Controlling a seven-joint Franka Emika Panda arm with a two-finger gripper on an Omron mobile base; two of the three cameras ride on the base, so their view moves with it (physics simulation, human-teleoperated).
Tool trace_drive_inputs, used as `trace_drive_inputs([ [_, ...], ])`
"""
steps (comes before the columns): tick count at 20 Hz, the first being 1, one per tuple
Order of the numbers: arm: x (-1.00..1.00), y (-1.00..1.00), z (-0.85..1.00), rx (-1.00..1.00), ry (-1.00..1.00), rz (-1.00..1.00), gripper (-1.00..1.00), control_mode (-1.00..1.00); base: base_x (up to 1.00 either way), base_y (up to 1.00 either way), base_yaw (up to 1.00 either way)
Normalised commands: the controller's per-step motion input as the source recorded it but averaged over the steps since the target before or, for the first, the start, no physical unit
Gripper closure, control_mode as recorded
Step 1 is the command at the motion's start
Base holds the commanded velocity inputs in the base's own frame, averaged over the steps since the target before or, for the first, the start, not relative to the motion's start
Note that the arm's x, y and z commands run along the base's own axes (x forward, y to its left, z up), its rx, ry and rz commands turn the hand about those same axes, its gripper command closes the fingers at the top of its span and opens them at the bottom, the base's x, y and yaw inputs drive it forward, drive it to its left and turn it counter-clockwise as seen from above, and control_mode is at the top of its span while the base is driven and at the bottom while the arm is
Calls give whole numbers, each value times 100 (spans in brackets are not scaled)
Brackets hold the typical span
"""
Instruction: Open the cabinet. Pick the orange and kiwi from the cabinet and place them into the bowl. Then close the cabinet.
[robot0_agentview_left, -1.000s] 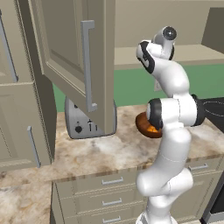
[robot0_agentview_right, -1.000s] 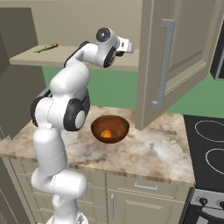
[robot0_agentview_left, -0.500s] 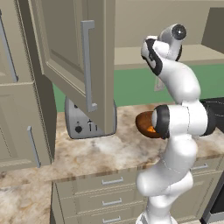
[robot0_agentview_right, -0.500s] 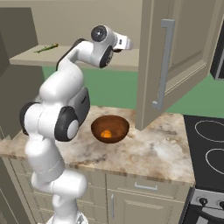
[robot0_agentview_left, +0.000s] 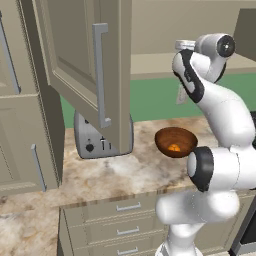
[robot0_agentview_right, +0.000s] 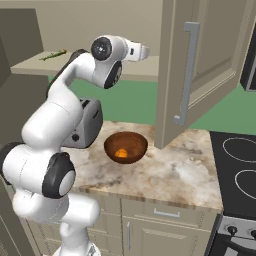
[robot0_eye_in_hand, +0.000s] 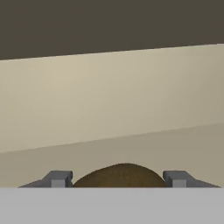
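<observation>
The cabinet stands open, its left door (robot0_agentview_left: 85, 65) and right door (robot0_agentview_right: 200, 55) swung out toward me. My gripper (robot0_eye_in_hand: 117, 178) reaches in over the cabinet's shelf (robot0_agentview_left: 150, 62); the white hand (robot0_agentview_right: 141, 50) shows at the opening. Between the two fingertips (robot0_eye_in_hand: 57, 178) lies the brown kiwi (robot0_eye_in_hand: 119, 173), filling the gap from tip to tip, so the gripper is shut on it. Down on the counter the reddish-brown bowl (robot0_agentview_left: 162, 139) (robot0_agentview_right: 111, 145) holds the orange (robot0_agentview_left: 173, 148) (robot0_agentview_right: 121, 152).
A silver toaster (robot0_agentview_left: 92, 142) stands on the counter under the left door, left of the bowl. A stove top (robot0_agentview_right: 240, 165) lies at the right. A thin green item (robot0_agentview_right: 52, 55) rests on the shelf's far left. Drawers (robot0_agentview_left: 125, 220) run below the counter.
The arm's elbow and lower links have folded back and down toward the base, drawing the hand back with them. The bowl and orange have not moved.
</observation>
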Motion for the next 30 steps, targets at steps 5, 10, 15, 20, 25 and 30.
trace_drive_inputs([
  [5, -100, -1, 71, 3, -7, -7, 100, -100, 0, 0, 0],
  [10, -100, 0, 11, 0, -7, -6, 100, -100, 0, 0, 0],
  [15, -100, 0, 0, 0, 0, -4, 100, -100, 0, 0, 0],
  [20, -100, 2, -10, 0, 0, -2, 100, -100, 0, 0, 0],
  [25, -44, 3, -7, 0, 1, 0, 100, -100, 0, 0, 0],
  [30, -36, 5, -3, 0, 9, 0, 100, -100, 0, 0, 0],
])
